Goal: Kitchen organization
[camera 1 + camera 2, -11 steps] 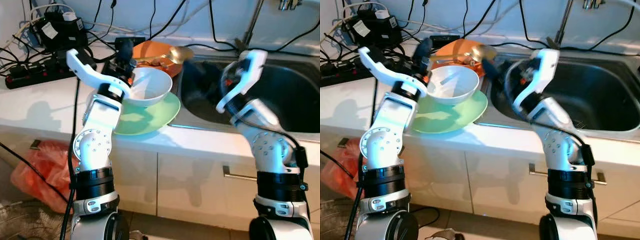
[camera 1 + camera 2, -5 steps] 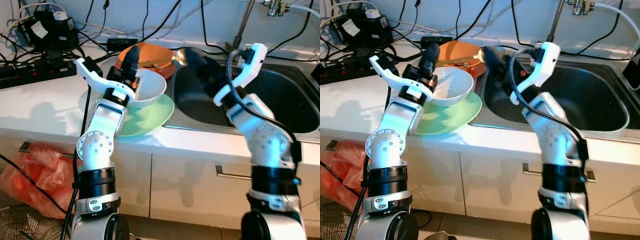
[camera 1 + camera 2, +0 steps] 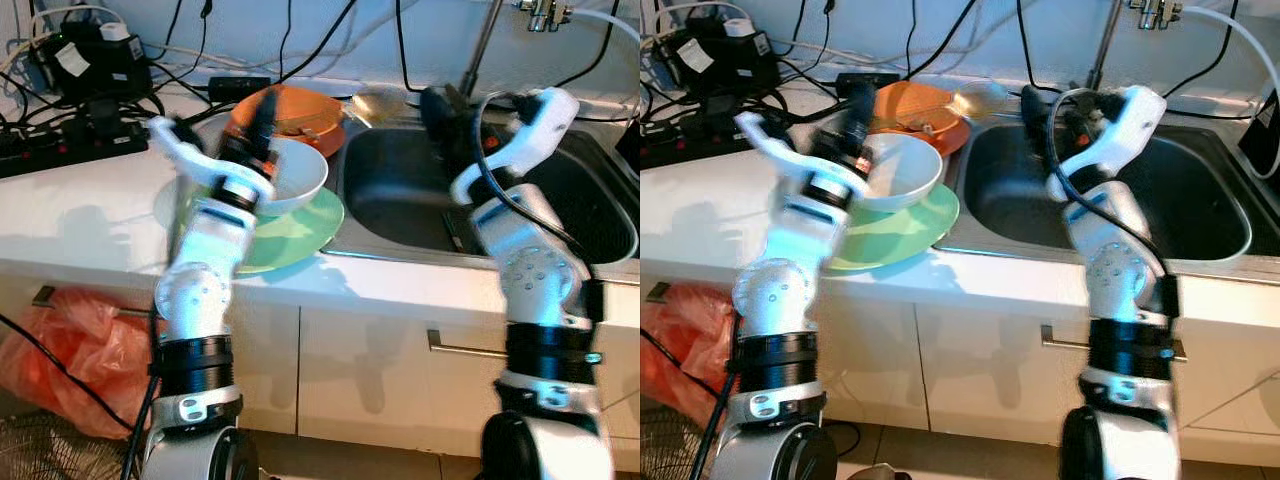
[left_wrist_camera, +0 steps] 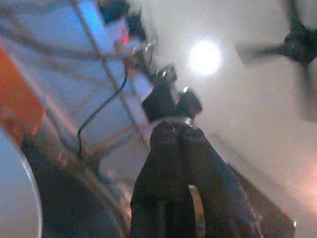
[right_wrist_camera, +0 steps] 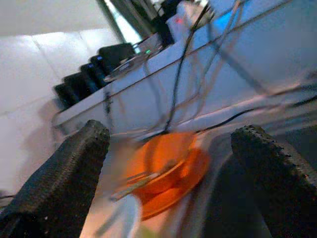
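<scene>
White bowl (image 3: 292,178) sits on green plate (image 3: 300,222) (left jaws clenched on golden ladle beside it; right jaws spread).

Sink (image 3: 400,200) basin wide open, room inside. White bowl (image 3: 295,178) on green plate (image 3: 300,225), orange dish (image 3: 295,110) behind, crowd counter edge. Cables (image 3: 90,100) block back left.

A glossy white bowl (image 3: 295,175) sits on a smooth green plate (image 3: 300,225) beside the dull metal sink (image 3: 400,190).
</scene>
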You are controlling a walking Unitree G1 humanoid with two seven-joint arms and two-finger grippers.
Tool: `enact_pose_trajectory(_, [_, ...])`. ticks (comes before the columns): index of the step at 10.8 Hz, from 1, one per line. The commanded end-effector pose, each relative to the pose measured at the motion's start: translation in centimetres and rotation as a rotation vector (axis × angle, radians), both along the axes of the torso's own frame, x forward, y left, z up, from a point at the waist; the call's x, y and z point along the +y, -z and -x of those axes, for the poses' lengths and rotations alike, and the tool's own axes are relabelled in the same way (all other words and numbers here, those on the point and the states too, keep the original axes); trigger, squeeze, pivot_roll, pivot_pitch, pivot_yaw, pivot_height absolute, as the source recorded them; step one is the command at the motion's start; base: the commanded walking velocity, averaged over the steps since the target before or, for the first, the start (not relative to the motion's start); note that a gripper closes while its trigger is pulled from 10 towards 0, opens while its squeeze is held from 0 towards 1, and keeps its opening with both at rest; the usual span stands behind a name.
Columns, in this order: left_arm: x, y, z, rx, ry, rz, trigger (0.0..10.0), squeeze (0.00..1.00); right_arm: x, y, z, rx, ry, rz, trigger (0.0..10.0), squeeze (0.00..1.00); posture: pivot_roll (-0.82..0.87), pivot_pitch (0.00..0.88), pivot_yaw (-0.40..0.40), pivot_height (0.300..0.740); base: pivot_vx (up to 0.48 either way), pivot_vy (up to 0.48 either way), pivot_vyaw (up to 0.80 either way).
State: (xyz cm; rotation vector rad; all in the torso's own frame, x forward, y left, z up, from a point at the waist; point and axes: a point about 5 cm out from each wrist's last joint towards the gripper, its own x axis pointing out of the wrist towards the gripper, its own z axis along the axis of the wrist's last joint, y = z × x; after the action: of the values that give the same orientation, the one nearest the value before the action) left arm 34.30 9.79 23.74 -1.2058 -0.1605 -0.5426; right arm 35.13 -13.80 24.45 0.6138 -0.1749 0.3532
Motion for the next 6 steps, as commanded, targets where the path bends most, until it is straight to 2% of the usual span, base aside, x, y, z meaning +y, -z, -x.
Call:
enact_pose_trajectory(1, [-3.7,-0.3,0.3,0.003,0.110,0.080,0.0,0.00,0.4,0.3,0.0,0.016,-0.027,-0.013,10.0,0.00,-0.02,0.000,0.002,0.740,0.000,0.000,0.00])
enact_pose_trajectory(4, [-3.5,0.5,-0.8,0.037,0.106,0.043,0.0,0.00,0.9,0.9,0.0,0.028,-0.023,-0.064,10.0,0.00,-0.02,0.028,0.035,0.740,0.000,0.000,0.00])
enact_pose_trajectory(6, [-2.8,-0.3,-1.1,0.022,0.096,0.070,0.0,0.00,1.4,2.5,0.6,0.116,-0.039,-0.162,10.0,0.00,-0.03,0.073,0.043,0.740,0.000,0.000,0.00])
